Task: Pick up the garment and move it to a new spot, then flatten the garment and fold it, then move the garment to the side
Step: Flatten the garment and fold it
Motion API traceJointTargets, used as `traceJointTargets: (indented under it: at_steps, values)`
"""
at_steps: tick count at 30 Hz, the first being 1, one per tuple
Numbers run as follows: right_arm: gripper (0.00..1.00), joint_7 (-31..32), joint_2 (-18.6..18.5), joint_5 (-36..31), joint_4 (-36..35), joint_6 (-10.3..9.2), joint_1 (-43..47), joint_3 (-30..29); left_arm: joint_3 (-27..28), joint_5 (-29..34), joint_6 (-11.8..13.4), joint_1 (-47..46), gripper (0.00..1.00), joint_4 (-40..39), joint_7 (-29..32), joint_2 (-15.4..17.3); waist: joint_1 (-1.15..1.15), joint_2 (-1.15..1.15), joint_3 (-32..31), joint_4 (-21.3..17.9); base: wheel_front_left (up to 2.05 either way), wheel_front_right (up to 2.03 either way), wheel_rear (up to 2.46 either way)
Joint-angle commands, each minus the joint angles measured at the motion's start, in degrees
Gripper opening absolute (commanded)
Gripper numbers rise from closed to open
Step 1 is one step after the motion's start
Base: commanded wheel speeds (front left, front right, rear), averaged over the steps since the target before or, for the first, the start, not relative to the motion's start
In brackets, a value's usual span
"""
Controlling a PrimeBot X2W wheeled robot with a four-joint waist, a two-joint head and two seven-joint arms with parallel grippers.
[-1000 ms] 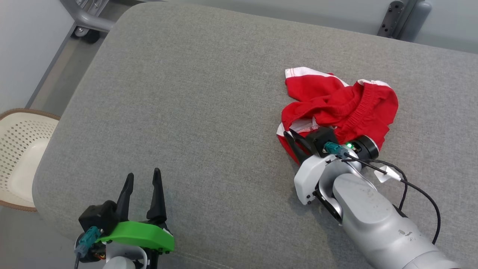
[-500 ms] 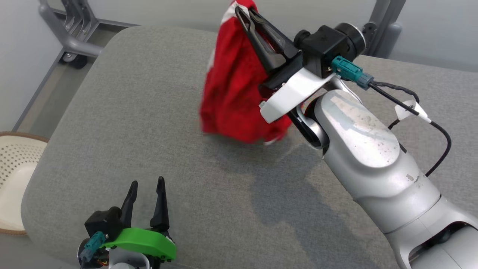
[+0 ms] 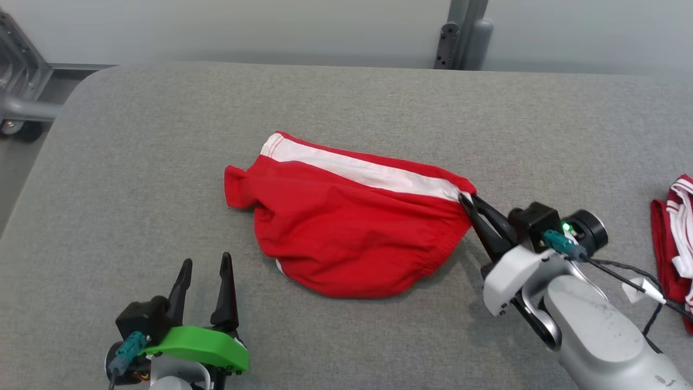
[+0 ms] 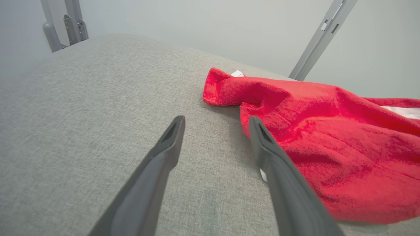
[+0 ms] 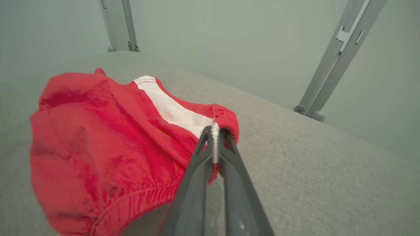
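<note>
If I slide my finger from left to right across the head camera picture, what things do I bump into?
left gripper → red garment → right gripper, pinching the garment's corner → red-and-white cloth at the right edge

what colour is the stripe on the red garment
White stripe on the garment, clearest in the head view.
</note>
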Motion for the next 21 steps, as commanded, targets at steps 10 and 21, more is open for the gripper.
traceJointTargets:
  at_steps: [10, 21]
  values:
    - [1.0, -0.15, 2.19, -0.93, 5.17, -0.07, -0.25, -7.08, 2.06, 4.96, -1.47, -14.1, 1.0, 7.29, 0.01, 0.17, 0.0, 0.0, 7.0, -11.29, 0.0, 0.0, 0.0]
    - [1.0, -0.15, 8.35, -7.56, 1.49, -0.07, 0.15, -15.01, 1.9, 7.24, -0.05, -35.12, 1.0, 30.63, 3.57, 1.78, 0.0, 0.0, 10.66, -16.72, 0.0, 0.0, 0.0]
